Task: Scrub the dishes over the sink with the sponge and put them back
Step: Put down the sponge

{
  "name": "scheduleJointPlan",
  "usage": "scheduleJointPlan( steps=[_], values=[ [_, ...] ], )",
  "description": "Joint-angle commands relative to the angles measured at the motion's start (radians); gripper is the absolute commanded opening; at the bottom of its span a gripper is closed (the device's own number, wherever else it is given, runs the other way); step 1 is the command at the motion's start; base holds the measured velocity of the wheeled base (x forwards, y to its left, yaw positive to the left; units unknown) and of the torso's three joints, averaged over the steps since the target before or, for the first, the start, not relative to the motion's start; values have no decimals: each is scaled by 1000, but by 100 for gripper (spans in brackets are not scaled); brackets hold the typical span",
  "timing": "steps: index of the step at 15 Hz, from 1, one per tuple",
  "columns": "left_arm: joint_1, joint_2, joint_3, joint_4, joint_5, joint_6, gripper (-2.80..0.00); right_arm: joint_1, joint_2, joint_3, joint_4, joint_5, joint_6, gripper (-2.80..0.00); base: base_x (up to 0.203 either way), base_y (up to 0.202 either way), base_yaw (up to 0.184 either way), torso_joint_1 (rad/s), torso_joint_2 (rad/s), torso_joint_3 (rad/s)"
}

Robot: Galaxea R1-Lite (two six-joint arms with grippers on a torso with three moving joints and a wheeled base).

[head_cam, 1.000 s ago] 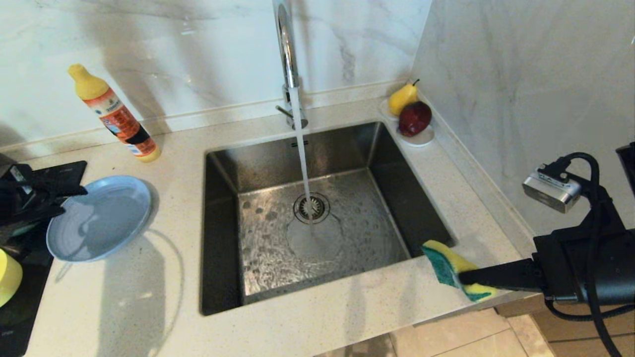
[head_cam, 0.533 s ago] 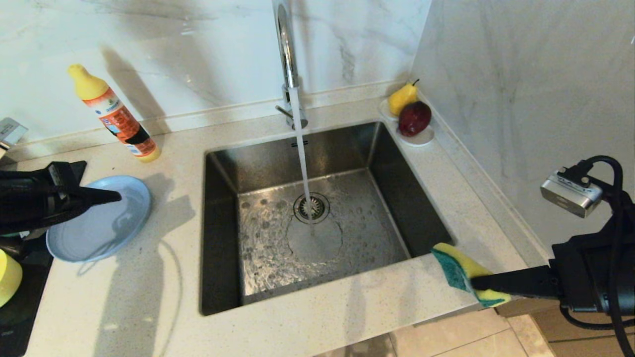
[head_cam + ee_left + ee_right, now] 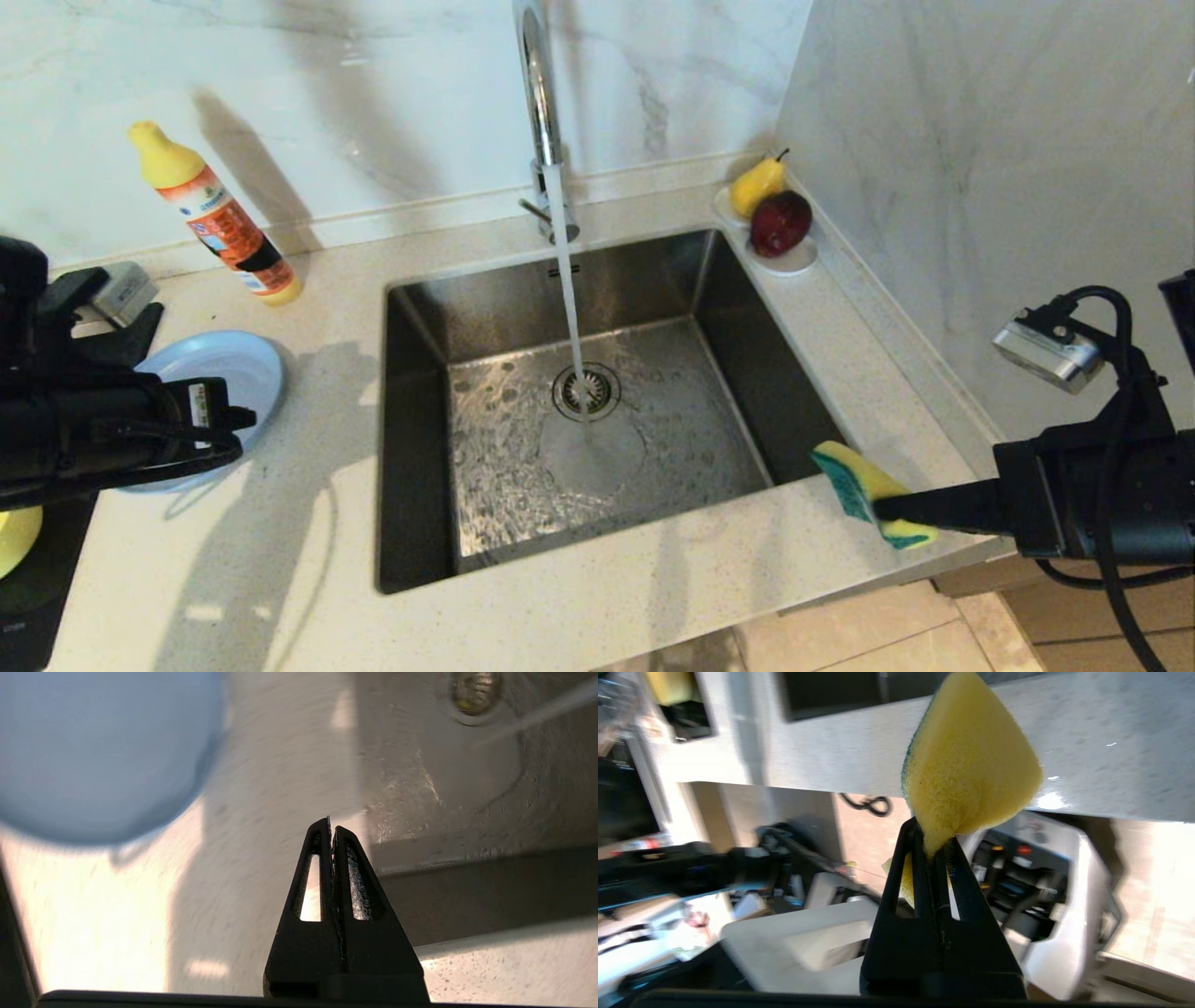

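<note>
Just beside the wide shallow grey-blue round plate, the left gripper now hangs over the speckled pale stone counter with its fingers pressed together on nothing; the left wrist view shows the tips meeting with no rim between them. A second ago that claw sat at the plate's far-left edge, half open; since then it has swung across to the sink side and closed. The plate looks unmoved, flat on the counter, so my read is the plate was set down or the grab missed, and no dish is in hand.

Off to the claw's far side, past the large rectangular brushed steel sink, the right gripper is clamped on the small yellow sponge with green scouring face, held near the basin's front right corner, barely shifted in that second. Water runs from the tall chrome tap to the drain. A sliver of the yellow-green bowl shows below the left arm.

Judgement: scrubbing can't start until a dish gets over the basin.
</note>
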Motion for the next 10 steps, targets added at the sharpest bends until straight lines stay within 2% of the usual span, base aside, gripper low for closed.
scheduleJointPlan(
  steps=[1,2,4,6,7,10],
  values=[
    [-109,-35,80,-132,19,75,-280,0,22,3,1,-3,-2,-280,0,0,0,0,0,0],
    [-143,-53,129,-207,17,104,-280,-1,18,5,2,-13,-2,-280,0,0,0,0,0,0],
    [-221,-115,210,-321,13,115,-280,-3,7,15,7,-22,-2,-280,0,0,0,0,0,0],
    [-246,-203,243,-348,31,115,-280,-6,-13,22,10,-22,1,-280,0,0,0,0,0,0],
    [-248,-253,250,-342,59,112,-280,-6,-23,25,13,-23,1,-280,0,0,0,0,0,0],
    [-250,-438,317,-313,230,108,-280,-4,-34,29,12,-50,-5,-280,0,0,0,0,0,0]
  ],
)
